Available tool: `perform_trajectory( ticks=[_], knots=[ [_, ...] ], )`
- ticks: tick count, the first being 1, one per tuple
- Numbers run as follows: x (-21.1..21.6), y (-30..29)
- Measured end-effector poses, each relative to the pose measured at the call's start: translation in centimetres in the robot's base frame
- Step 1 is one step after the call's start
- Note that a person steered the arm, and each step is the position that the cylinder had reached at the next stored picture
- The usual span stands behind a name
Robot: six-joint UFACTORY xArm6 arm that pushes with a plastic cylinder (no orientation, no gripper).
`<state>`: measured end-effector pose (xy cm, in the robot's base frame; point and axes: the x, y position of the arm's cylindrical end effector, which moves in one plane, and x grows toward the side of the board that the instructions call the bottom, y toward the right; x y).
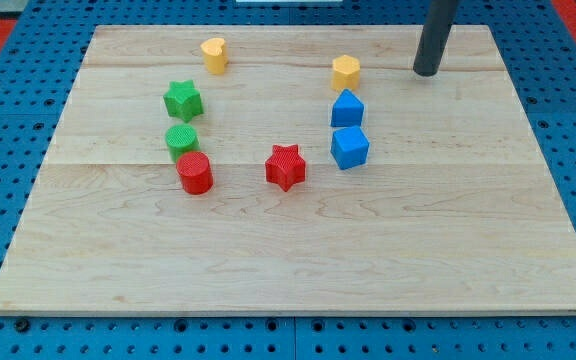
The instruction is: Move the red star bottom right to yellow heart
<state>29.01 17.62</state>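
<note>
The red star [286, 166] lies near the board's middle. The yellow heart [214, 55] stands at the view's upper left of centre, far up and left of the star. My tip [426, 71] rests on the board at the view's upper right, well away from both, right of a yellow hexagon-like block [345, 72].
A green star [182, 100], a green cylinder [182, 140] and a red cylinder [195, 173] form a column at the left. Two blue blocks [347, 108] [349, 147] stand right of the red star. The wooden board [298, 260] lies on a blue pegboard.
</note>
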Motion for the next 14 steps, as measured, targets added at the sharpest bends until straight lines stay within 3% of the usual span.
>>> perform_trajectory(
  ticks=[1,4,5,6,7,8,9,10,11,12,14],
  knots=[
    [2.3,0.2],
    [19.2,-10.0],
    [21.0,-14.5],
    [15.0,-16.3],
    [13.6,-17.9],
    [16.6,-18.2],
    [14.2,-20.9],
    [7.7,-18.6],
    [7.6,-18.5],
    [10.4,-19.7],
    [1.9,-21.7]
  ],
)
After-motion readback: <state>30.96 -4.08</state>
